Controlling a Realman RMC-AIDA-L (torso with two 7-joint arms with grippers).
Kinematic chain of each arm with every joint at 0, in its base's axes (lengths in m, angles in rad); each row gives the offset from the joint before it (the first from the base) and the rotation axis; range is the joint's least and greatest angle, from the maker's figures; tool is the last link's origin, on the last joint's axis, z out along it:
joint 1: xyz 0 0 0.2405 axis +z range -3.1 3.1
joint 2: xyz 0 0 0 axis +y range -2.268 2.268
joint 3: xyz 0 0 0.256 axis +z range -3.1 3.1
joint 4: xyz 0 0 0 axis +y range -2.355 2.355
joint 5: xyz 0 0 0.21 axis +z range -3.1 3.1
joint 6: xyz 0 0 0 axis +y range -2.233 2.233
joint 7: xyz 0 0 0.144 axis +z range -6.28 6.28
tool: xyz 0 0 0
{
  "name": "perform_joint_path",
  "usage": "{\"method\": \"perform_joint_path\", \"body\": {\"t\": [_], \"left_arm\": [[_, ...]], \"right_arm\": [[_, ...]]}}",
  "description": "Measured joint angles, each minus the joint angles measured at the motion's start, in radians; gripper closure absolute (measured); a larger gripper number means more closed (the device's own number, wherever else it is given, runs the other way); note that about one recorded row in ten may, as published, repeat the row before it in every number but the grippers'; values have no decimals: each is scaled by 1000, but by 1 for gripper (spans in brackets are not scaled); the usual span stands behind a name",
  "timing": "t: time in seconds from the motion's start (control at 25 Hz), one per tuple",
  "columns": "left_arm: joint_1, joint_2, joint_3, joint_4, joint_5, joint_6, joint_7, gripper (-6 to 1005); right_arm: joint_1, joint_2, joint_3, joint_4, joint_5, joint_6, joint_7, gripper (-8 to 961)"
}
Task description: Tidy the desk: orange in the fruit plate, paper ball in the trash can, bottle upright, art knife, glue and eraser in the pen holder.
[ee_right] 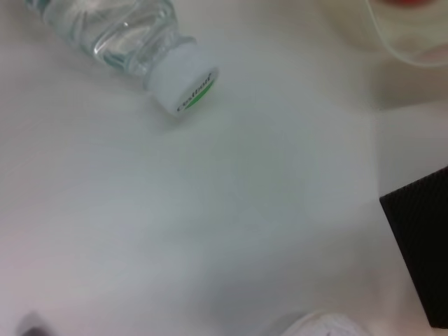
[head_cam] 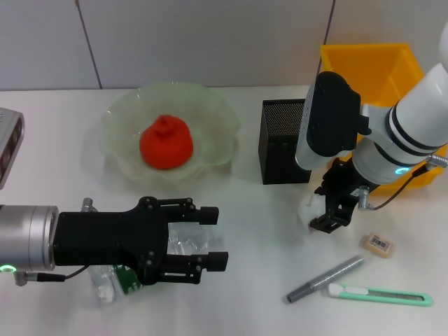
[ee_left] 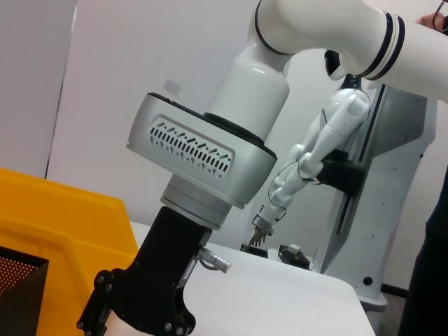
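Orange in the plate, toward the desk's far edge. Bottle lying on its side near the front edge, below the left gripper, jaws open and empty above it. White cap with green lettering, too blurred to read; green label near the gripper's base, also unreadable. Paper ball just in front of the black mesh holder, under the right gripper; whether those fingers hold it cannot be told. Yellow bin at the far right corner behind that arm. Eraser with a small barcode sticker near the right edge. Grey glue stick and green knife close together at the front right.
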Motion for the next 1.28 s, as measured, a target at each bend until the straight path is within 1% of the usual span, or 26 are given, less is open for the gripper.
{"method": "perform_joint_path", "body": {"t": [0.04,0.12,0.16,0.2,0.24,0.28,0.32,0.44,0.48,0.52,0.56,0.6,0.64,0.68,0.72,0.76,0.8,0.88,0.92,1.0,1.08,1.12,1.16,1.28], "left_arm": [[0,0,0,0,0,0,0,256],[0,0,0,0,0,1,-1,256],[0,0,0,0,0,1,-1,256],[0,0,0,0,0,1,-1,257],[0,0,0,0,0,1,-1,257],[0,0,0,0,0,1,-1,257],[0,0,0,0,0,1,-1,257],[0,0,0,0,0,0,-1,257],[0,0,0,0,0,0,-1,257],[0,0,0,0,0,0,-1,257],[0,0,0,0,0,0,-1,257],[0,0,0,0,0,0,-1,257],[0,0,0,0,0,0,-1,257],[1,0,0,0,0,0,-1,257],[2,0,0,0,0,0,-1,257],[2,0,0,0,0,0,-1,257],[2,0,0,0,0,0,-1,257],[2,0,0,0,0,1,-1,258],[2,0,0,0,0,1,-1,258],[2,0,0,0,1,2,-1,258],[1,0,0,0,1,2,-1,258],[1,0,0,0,1,2,-1,258],[1,0,0,0,1,2,-1,258],[0,1,0,0,1,3,-1,258]], "right_arm": [[-1,0,0,-4,2,0,0,249],[-3,0,2,-18,14,-10,0,305],[-4,0,14,-56,53,-51,4,332],[-4,0,14,-56,53,-51,4,360],[-5,0,29,-90,80,-87,13,388],[-8,0,82,-167,114,-175,33,388],[-8,0,82,-167,114,-175,33,388],[-18,-1,225,-285,145,-287,52,389],[-17,-6,349,-335,151,-334,58,390],[-17,-6,349,-335,151,-334,58,390],[-13,-14,455,-356,139,-351,61,390],[-11,-20,502,-358,129,-349,62,390],[-11,-20,502,-358,129,-349,62,391],[-10,-34,601,-352,116,-333,64,391],[-10,-34,601,-352,116,-333,64,392],[-10,-44,693,-342,114,-316,68,392],[-10,-44,693,-342,114,-316,68,392],[-18,-56,790,-326,113,-278,80,393],[-18,-56,790,-326,113,-278,80,394],[-31,-61,815,-308,111,-237,89,394],[-42,-72,823,-255,111,-178,99,395],[-42,-72,823,-255,111,-178,99,396],[-43,-77,823,-230,111,-160,100,396],[-43,-75,817,-224,109,-140,102,384]]}}
